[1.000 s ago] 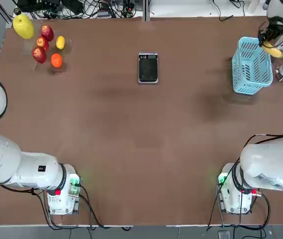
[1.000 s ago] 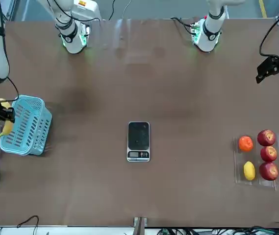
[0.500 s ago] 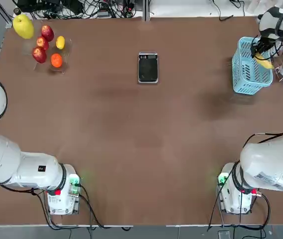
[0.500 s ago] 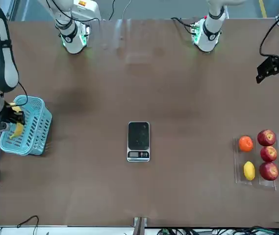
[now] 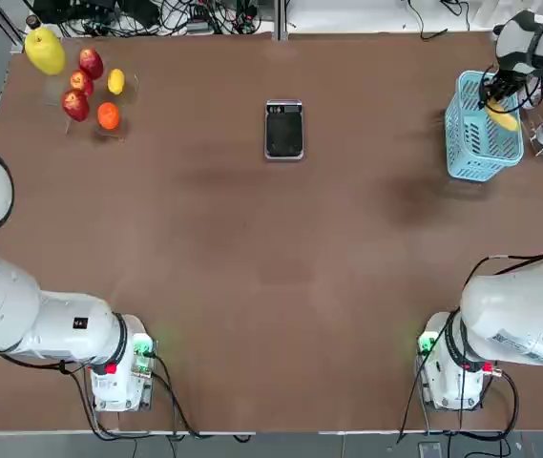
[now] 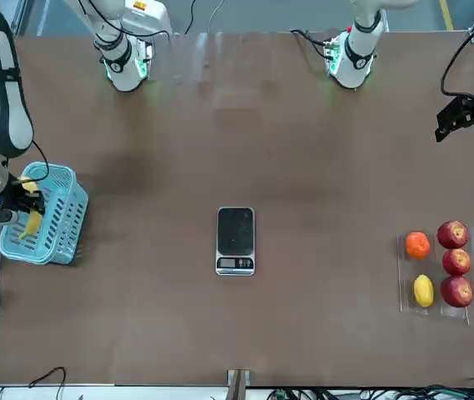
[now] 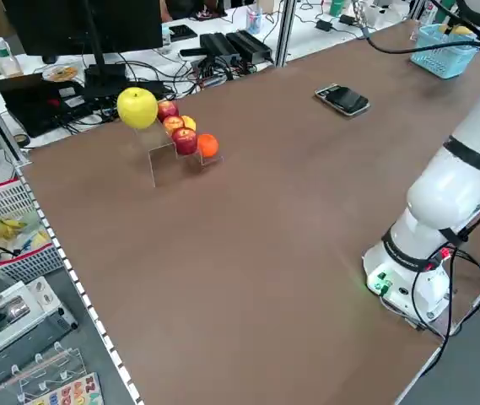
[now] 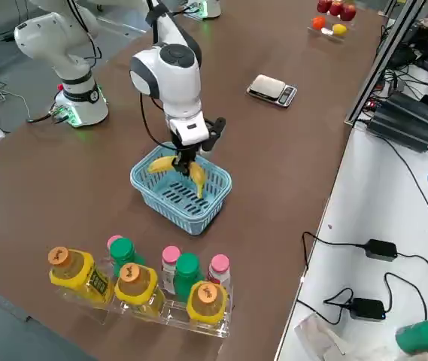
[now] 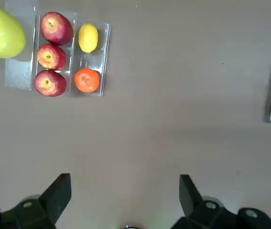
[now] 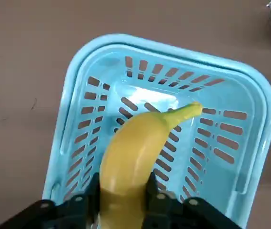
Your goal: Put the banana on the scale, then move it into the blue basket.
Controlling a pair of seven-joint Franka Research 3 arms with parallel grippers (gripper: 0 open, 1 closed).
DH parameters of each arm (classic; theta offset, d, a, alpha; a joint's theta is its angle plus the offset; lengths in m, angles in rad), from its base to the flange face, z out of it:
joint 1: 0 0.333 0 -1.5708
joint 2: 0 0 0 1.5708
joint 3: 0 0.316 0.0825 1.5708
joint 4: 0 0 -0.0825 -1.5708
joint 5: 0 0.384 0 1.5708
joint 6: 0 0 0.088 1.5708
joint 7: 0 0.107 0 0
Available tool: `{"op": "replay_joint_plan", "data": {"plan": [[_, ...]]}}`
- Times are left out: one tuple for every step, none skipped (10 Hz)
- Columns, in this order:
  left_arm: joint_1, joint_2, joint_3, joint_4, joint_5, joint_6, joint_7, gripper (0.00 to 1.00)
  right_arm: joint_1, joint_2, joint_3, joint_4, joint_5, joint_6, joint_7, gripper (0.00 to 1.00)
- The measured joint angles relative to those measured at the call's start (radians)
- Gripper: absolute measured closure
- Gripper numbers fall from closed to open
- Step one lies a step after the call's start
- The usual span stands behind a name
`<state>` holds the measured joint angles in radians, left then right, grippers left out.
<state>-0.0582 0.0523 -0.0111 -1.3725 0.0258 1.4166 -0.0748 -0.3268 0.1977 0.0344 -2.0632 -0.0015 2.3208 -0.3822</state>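
Observation:
My right gripper (image 8: 186, 158) is shut on the yellow banana (image 10: 134, 151) and holds it tilted over the blue basket (image 10: 164, 45), stem end pointing away from the fingers. Seen from above, the banana (image 5: 503, 116) hangs inside the rim of the basket (image 5: 464, 129) at the table's far right. The dark-topped scale (image 5: 284, 130) lies bare at the far middle of the table, well left of the basket. My left gripper (image 9: 125, 191) is open and raised above the table's left side, holding nothing.
A clear stand with red apples (image 5: 77, 103), an orange (image 5: 108, 115), a lemon (image 5: 115, 81) and a large yellow fruit (image 5: 45, 50) sits at the far left. Several capped bottles (image 8: 135, 286) stand just beyond the basket by the table's right edge.
The right gripper carried the banana from outside the basket's right edge to above its inside, and has settled a little in the last half second. The left arm stayed still.

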Motion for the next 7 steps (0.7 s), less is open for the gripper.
{"op": "replay_joint_plan", "data": {"plan": [[0.000, 0.000, 0.000, 0.000, 0.000, 0.000, 0.000, 0.00, 0.005, 0.000, 0.000, 0.000, 0.005, 0.000, 0.000, 0.37], [0.002, 0.000, 0.000, 0.000, 0.000, 0.000, -0.001, 0.00, 0.007, 0.000, 0.000, 0.001, 0.008, 0.000, 0.000, 0.23], [0.003, 0.000, 0.000, 0.000, 0.000, 0.000, -0.001, 0.00, 0.008, 0.000, 0.000, 0.001, 0.009, 0.000, 0.000, 0.07], [0.002, 0.000, 0.000, 0.000, 0.000, 0.000, -0.001, 0.00, 0.008, 0.000, -0.001, 0.002, 0.010, 0.000, 0.000, 0.00], [0.002, 0.000, -0.001, 0.000, 0.000, 0.000, -0.001, 0.00, 0.007, 0.001, -0.002, 0.009, 0.010, 0.002, 0.000, 0.00], [0.002, 0.000, -0.001, 0.000, 0.000, 0.000, -0.001, 0.00, 0.013, 0.001, -0.001, 0.036, 0.010, -0.006, -0.001, 0.00], [0.002, 0.000, -0.001, 0.000, 0.000, 0.000, 0.000, 0.00, 0.047, 0.000, -0.005, 0.089, 0.012, -0.056, 0.033, 0.00]]}}
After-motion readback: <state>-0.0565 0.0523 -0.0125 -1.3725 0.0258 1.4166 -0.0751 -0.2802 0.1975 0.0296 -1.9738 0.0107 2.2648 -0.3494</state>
